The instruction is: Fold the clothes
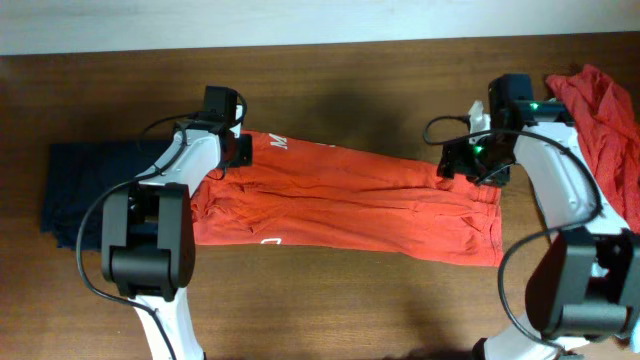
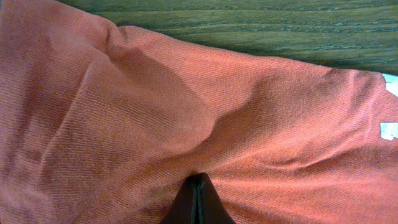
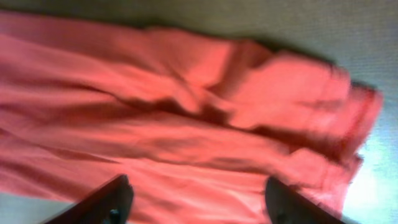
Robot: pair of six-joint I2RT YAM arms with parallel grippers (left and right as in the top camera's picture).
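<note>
Spanning the middle of the dark wooden table [image 1: 330, 70], the orange-red T-shirt [image 1: 350, 200] lay folded lengthwise into one long band running from the left side to the right side. It sloped slightly toward the near edge at its right end.

Left arm [image 1: 150, 240]: rose from the near edge and bent inward, with the wrist over the band's left far corner. Right arm [image 1: 570, 200]: rose from the near right corner and curved inward, with the wrist above the band's right end.

Navy T-shirt [image 1: 75, 195]: lay flat at the left edge, partly under the left arm. Red T-shirt [image 1: 605, 120]: crumpled at the far right corner, apart from the band.

Left gripper [image 1: 240, 150]: fingers [image 2: 196, 199] pressed tight together, pinching a ridge of the orange-red cloth. Creases fanned out from the tips.

Right gripper [image 3: 202, 205]: fingers [image 3: 118, 199] spread wide and released, with nothing between them. It hovered just over the band's rumpled, hemmed end.

Cloth: soft fine-ribbed knit, matte, with long shallow wrinkles along the band. White print [image 1: 278, 143] showed beside the left gripper, and a small white logo [image 1: 271, 241] sat at the band's near edge.
</note>
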